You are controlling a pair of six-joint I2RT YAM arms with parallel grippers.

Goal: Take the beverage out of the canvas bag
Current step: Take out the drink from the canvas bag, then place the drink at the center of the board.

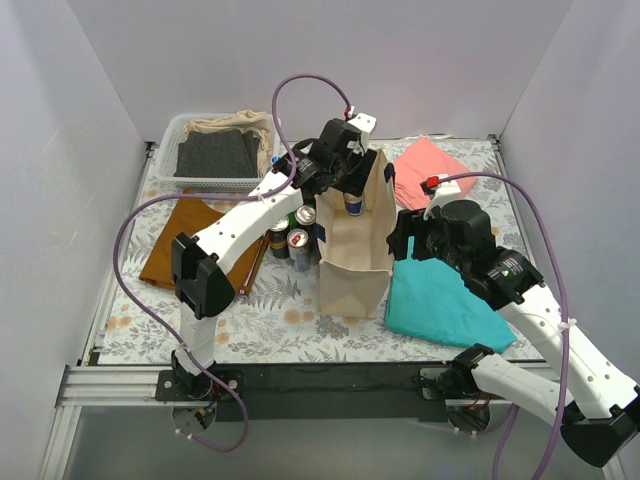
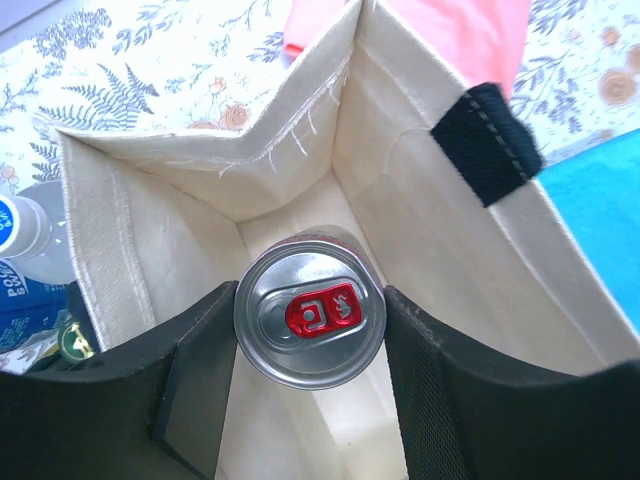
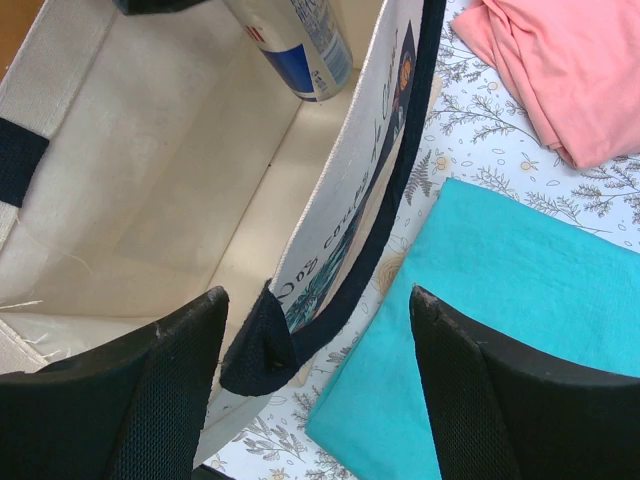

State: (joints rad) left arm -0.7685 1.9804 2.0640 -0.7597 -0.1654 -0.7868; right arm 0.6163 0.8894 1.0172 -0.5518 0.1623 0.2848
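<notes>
The canvas bag [image 1: 355, 270] stands upright and open mid-table, beige with navy handles. My left gripper [image 1: 345, 185] reaches into its mouth from the far side. In the left wrist view, that gripper [image 2: 308, 295] is shut on the beverage [image 2: 310, 318], a silver can with a red tab; both pads press its sides above the bag's floor [image 2: 340, 420]. The can's blue lower body [image 3: 305, 50] shows in the right wrist view. My right gripper [image 3: 318, 295] is open astride the bag's right wall [image 3: 350, 200], one finger inside, one outside over teal cloth, with a navy handle [image 3: 262, 345] between.
Several cans [image 1: 298, 240] stand against the bag's left side, beside a clear bottle [image 2: 15, 225]. A white basket [image 1: 168, 140] with dark cloth sits back left. A brown cloth [image 1: 185, 240] lies left, a pink cloth [image 1: 430, 165] back right, a teal cloth [image 1: 450, 300] right.
</notes>
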